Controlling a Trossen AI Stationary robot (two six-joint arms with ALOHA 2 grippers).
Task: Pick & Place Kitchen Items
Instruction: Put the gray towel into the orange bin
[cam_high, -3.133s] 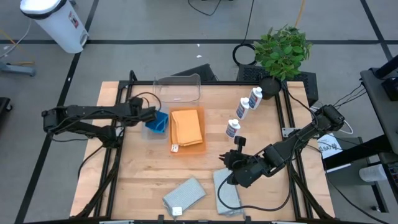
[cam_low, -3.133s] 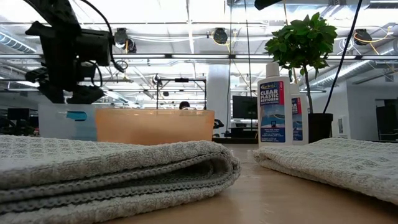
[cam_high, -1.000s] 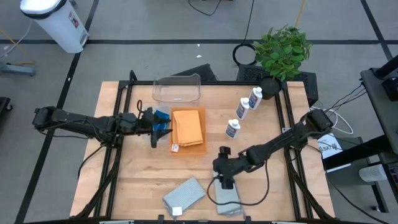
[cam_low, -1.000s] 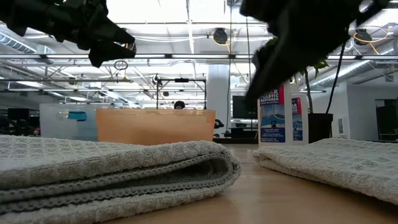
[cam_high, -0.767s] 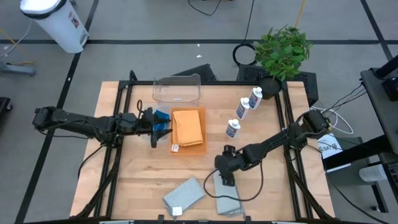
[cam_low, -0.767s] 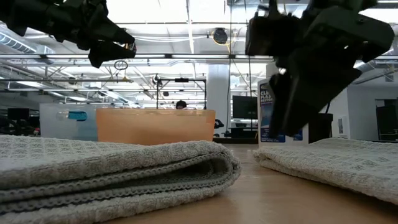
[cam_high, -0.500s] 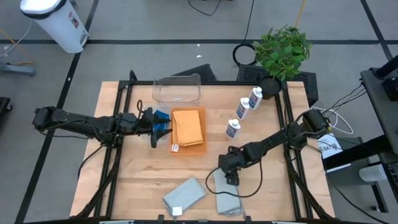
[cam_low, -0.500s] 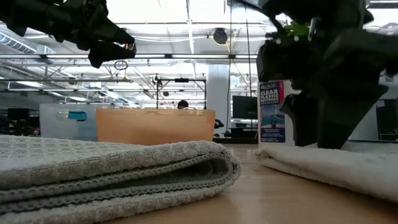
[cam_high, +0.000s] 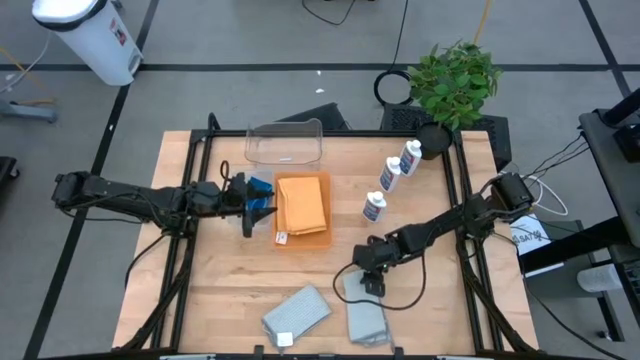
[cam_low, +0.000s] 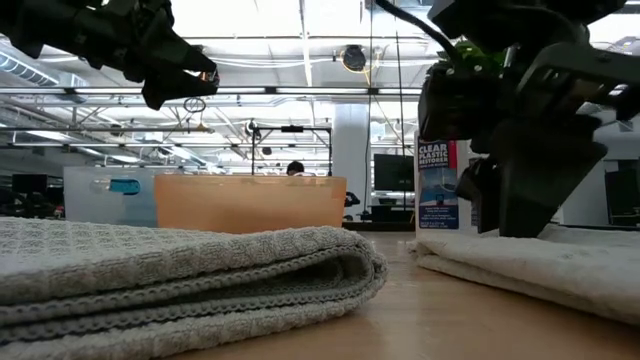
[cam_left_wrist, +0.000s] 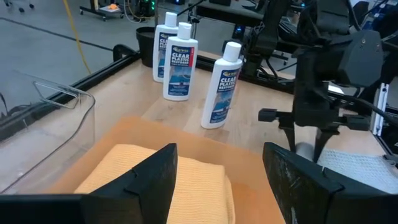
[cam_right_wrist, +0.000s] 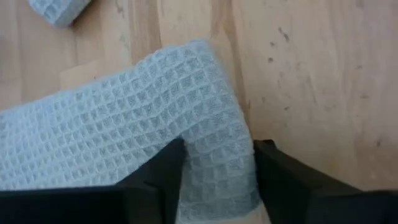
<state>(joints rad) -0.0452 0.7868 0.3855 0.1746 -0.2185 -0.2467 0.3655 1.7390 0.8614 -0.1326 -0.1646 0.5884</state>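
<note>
- The right gripper (cam_high: 371, 283) is closing on the edge of a grey cloth (cam_high: 366, 318) at 5 o'clock on the table (cam_high: 230, 290).
- The left gripper (cam_high: 258, 205) waits open at 10 o'clock, beside the orange cloth (cam_high: 301, 203).

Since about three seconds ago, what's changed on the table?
The right gripper moved from beside the right-hand grey cloth onto its far edge, dropped and is now closing its fingers on the fabric, which lies flat between them. The left gripper swung over the blue items to hover open beside the orange cloth. The three bottles, clear tub and other grey cloth stayed put.
</note>
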